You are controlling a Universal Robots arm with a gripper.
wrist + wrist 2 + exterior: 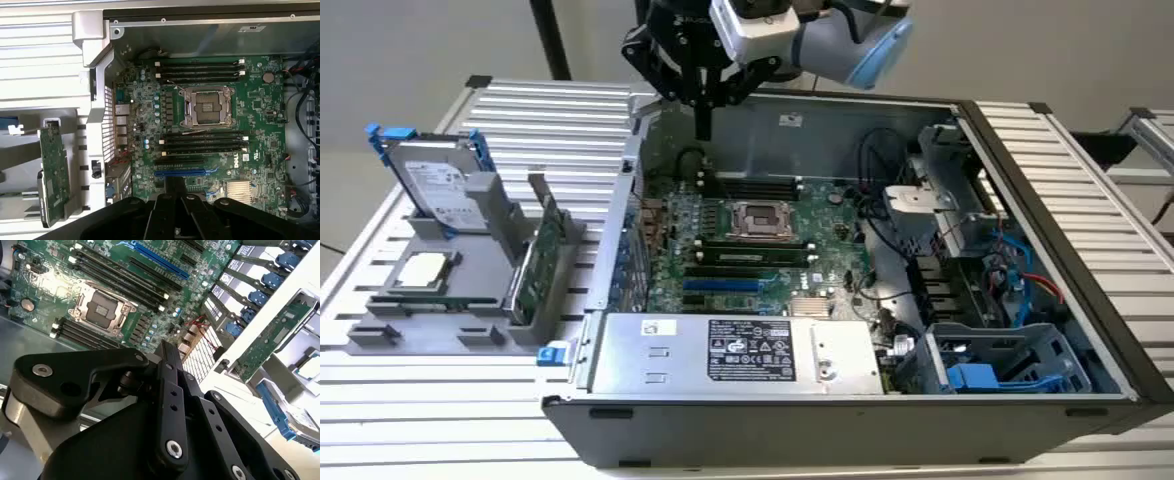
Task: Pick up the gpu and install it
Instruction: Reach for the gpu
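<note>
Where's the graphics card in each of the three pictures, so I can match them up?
Exterior view: graphics card on edge in the grey rack, at the exterior view's left of the case wall.
First wrist view: card outside the case wall.
Second wrist view: card again outside that wall.
Shared landmark: empty processor socket.

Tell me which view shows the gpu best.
First wrist view: the gpu shows its green face lengthwise, standing in the gray rack. The exterior view shows the gpu nearly edge-on; the second wrist view shows it obliquely.
</note>
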